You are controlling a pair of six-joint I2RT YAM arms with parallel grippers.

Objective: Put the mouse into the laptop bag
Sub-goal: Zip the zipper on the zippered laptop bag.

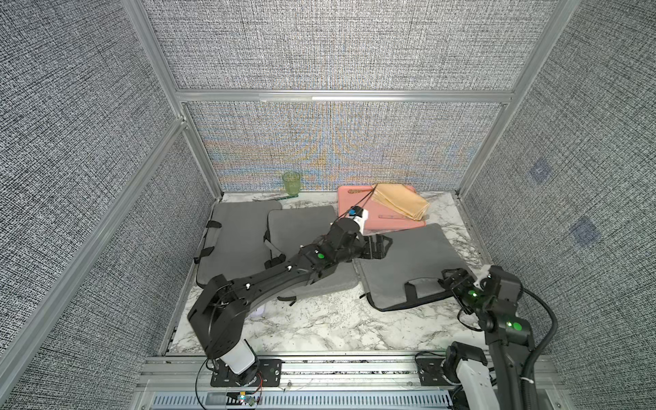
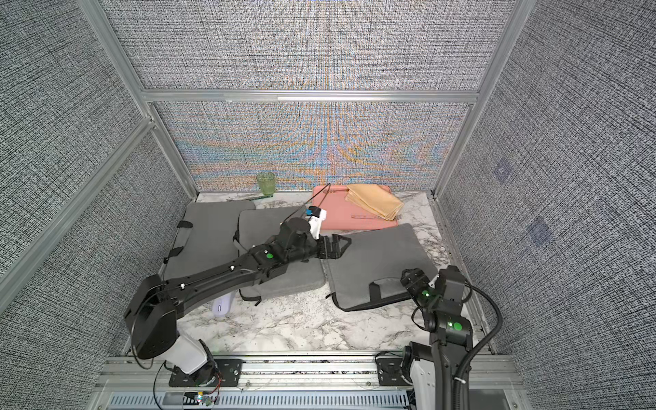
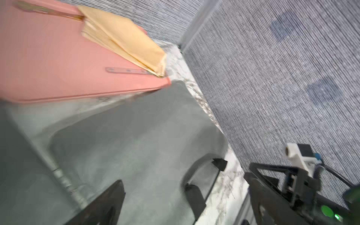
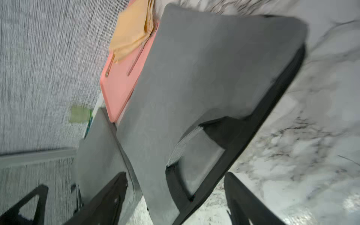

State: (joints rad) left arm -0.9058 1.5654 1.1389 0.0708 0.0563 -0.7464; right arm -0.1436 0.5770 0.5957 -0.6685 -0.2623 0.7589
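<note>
Mouse: a pale mouse (image 2: 223, 304) lies on the tabletop (image 2: 301, 326) at the near left. It sits under the left arm's long link, just on the near side of the middle grey bag (image 2: 266, 223), and is partly hidden in both top views.
Mouse axis: the long axis slants from near left to far right. I cannot tell which end is the front.
Left fingers: the left fingers (image 2: 341, 241) are spread apart and empty, over the far-left corner of the right grey bag (image 2: 376, 255). They do not touch it.
Right fingers: the right fingers (image 4: 111, 194) are apart with nothing between them, at that bag's near-right edge beside its handle (image 2: 373, 294).
Mouse from fingers: it is nearer and further left than both pairs, and well apart from each.
Nearer arm: the left one, by my judgement. Its fingers reach past the mouse, so they would need to fold back toward their own base.
Bags: 3 grey bags; the pink thing is a tray. The right grey one shows a dark near edge, possibly an open mouth.
Progress: the mouse is not yet picked up.
</note>
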